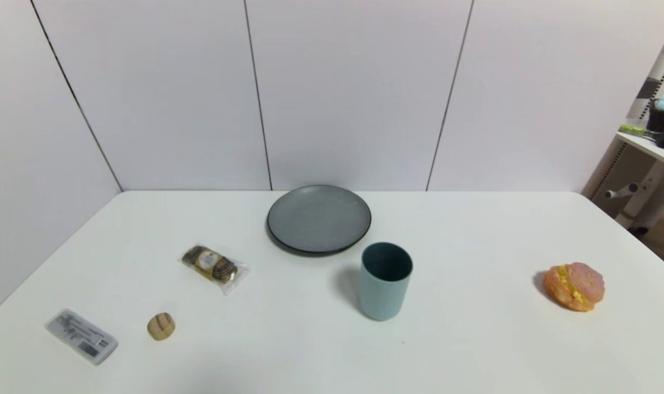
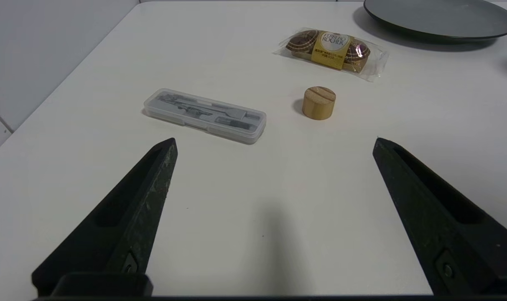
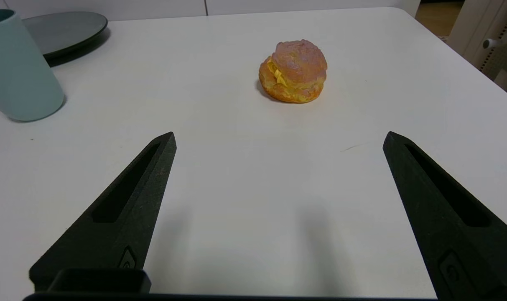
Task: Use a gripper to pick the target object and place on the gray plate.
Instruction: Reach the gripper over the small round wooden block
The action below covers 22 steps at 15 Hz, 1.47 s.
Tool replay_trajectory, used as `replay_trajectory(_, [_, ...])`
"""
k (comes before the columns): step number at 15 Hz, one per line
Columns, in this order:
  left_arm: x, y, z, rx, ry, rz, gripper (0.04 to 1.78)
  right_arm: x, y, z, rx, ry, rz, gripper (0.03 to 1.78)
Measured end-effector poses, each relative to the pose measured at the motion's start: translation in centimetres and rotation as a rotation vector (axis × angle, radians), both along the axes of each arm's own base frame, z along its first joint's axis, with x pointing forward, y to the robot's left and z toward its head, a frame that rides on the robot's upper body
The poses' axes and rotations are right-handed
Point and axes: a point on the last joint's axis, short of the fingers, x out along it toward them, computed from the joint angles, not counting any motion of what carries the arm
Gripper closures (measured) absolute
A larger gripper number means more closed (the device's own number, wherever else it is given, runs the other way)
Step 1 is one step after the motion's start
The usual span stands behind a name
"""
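Note:
The small tan wooden block (image 1: 161, 326) sits on the white table at the front left; it also shows in the left wrist view (image 2: 318, 102). The gray plate (image 1: 319, 219) lies at the back middle, empty; its edge shows in the left wrist view (image 2: 441, 19) and the right wrist view (image 3: 65, 29). Neither arm shows in the head view. My left gripper (image 2: 274, 142) is open and empty above the table, short of the block. My right gripper (image 3: 278, 138) is open and empty, short of the toy bun.
A blue-gray cup (image 1: 385, 280) stands in front of the plate. A clear-wrapped brown-gold snack (image 1: 213, 266) lies left of the plate. A clear plastic case (image 1: 81, 335) lies at the front left. An orange-pink toy bun (image 1: 575, 287) sits at the right.

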Motion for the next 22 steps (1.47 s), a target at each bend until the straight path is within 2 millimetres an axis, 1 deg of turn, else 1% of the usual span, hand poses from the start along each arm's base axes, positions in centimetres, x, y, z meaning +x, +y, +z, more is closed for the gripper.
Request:
replay_trajectory(15, [0.0,0.0,-0.1,0.003,0.01,0.001,0.13,0.0,0.0,0.0,0.0,0.0,0.0,0.1])
replay_trajectory(17, [0.1,0.0,0.2,0.009,0.026,0.0,0.13,0.0,0.0,0.0,0.0,0.0,0.0,0.1])
replay_trajectory(19, [0.4,0.0,1.4,0.03,0.047,0.001,0.13,0.0,0.0,0.0,0.0,0.0,-0.001,0.1])
replay_trajectory(20, [0.6,0.0,2.6,0.049,0.058,-0.002,0.13,0.0,0.0,0.0,0.0,0.0,0.0,0.1])
replay_trajectory(22, [1.2,0.0,6.1,0.078,0.048,-0.009,0.13,0.0,0.0,0.0,0.0,0.0,0.0,0.1])
